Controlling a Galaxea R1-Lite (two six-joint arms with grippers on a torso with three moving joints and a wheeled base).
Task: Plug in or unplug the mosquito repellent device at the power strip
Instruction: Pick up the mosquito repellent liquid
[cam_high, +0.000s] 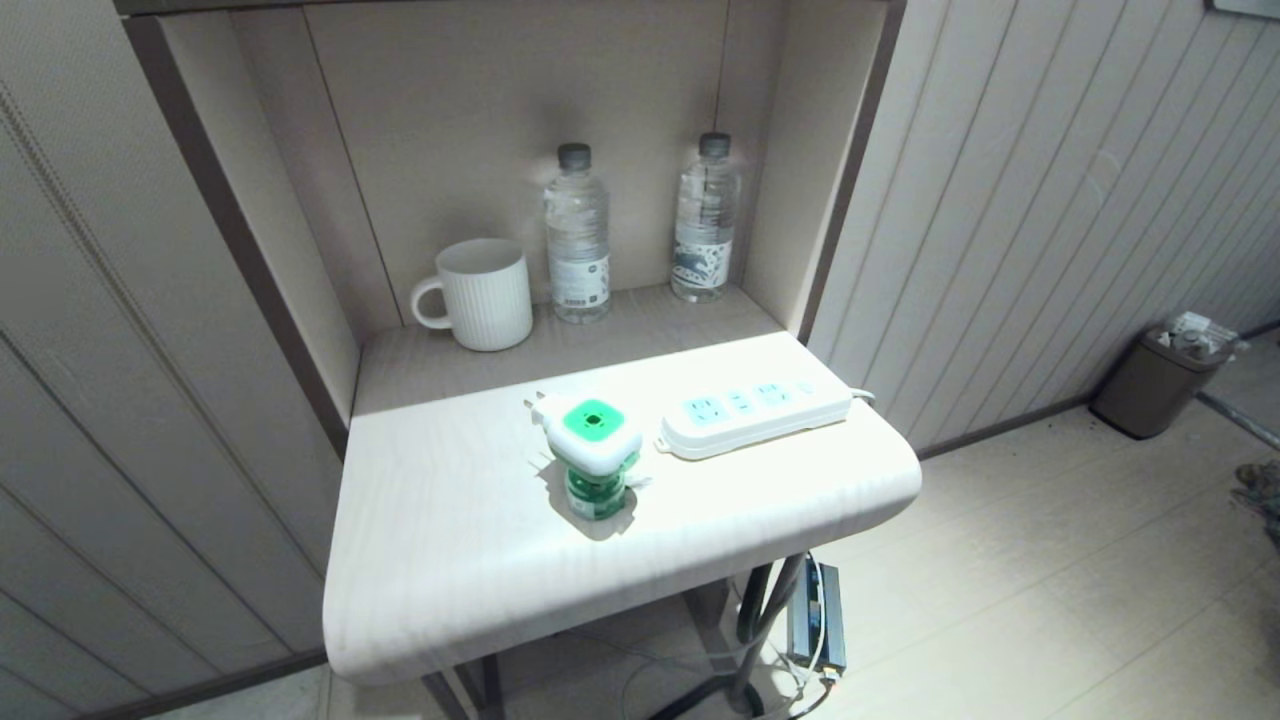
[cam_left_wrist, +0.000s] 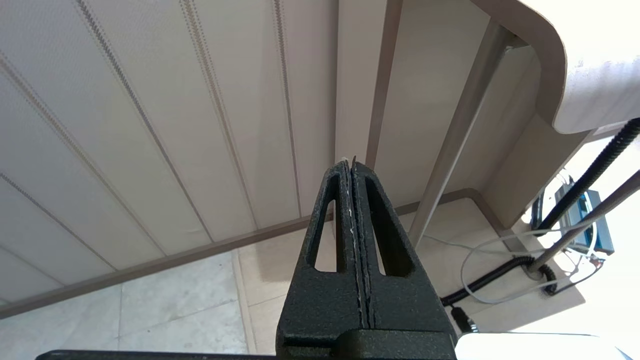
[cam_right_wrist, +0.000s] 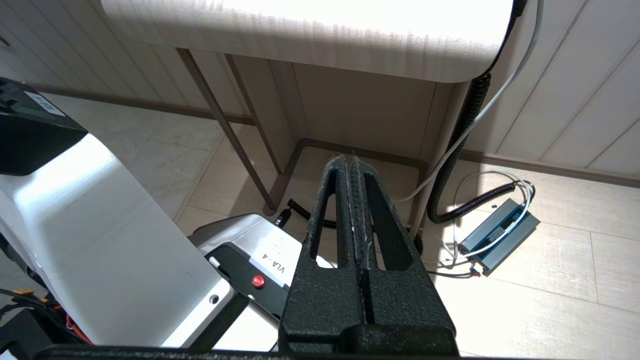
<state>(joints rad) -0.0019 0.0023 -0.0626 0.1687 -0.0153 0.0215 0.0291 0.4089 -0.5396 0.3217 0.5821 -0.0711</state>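
Mosquito repellent device (cam_high: 592, 452) upright, unplugged, mid-shelf (cam_high: 440, 560) near front edge, just beside power strip (cam_high: 757, 410). Left gripper (cam_left_wrist: 351, 167) and right gripper (cam_right_wrist: 351, 165) both closed, empty, below shelf level. Risk: tipping tall device or shoving loose strip during insertion.

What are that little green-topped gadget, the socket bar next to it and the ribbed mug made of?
The mosquito repellent device looks like glossy white plastic with a green top patch, over a translucent green bottle, plastic or glass. The power strip seems smooth moulded white plastic with pale blue socket faces. The white mug has a matte ribbed wall, probably ceramic, though that look leaves it open.
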